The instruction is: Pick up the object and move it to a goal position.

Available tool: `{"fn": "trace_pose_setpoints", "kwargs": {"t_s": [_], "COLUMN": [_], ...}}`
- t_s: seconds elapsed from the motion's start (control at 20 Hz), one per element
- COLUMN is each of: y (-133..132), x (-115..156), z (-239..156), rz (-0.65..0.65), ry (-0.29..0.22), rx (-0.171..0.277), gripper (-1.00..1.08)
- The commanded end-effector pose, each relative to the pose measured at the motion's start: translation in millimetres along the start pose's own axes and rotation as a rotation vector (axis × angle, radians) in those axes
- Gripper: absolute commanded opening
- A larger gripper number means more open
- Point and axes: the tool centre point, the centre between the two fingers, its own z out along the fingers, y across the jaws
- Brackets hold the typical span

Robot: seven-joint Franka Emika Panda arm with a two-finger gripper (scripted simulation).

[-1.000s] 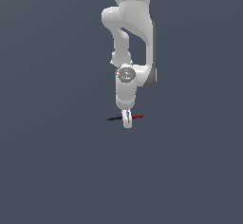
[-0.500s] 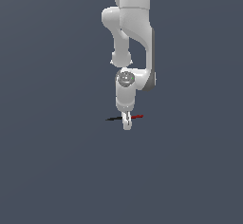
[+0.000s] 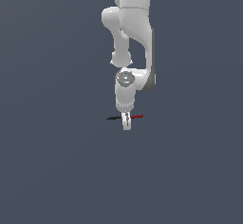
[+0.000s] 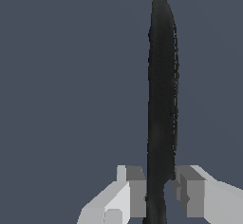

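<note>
The object is a knife lying level, its red half toward the exterior view's right and its black pointed half toward the left. My gripper comes straight down from the white arm onto the knife's middle. In the wrist view the black half runs away from the camera to a rounded tip. My gripper has one grey finger on each side of the knife, both pressed against it, so it is shut on the object. The red half is hidden in the wrist view.
A plain dark grey surface fills both views. The white arm rises above the gripper out of the exterior view's upper edge. Nothing else shows.
The wrist has stayed at about the same height since a second ago. The object has stayed in the same place.
</note>
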Motion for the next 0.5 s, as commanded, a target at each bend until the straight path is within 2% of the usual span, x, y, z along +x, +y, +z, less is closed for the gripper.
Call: {"fn": "trace_pose_setpoints", "kwargs": {"t_s": [0.0,0.25,0.45], "y": [-2.3,-19.0,-42.9], "x": [1.0,7.3,16.4], "z": [-1.2,-10.0,-24.8], "rz": [-0.001,-0.007,-0.017], "ry": [0.0,0.003,0.007], "rx": [0.007,0.061,0.14], "gripper": [-1.0,-1.0,-1.0]}}
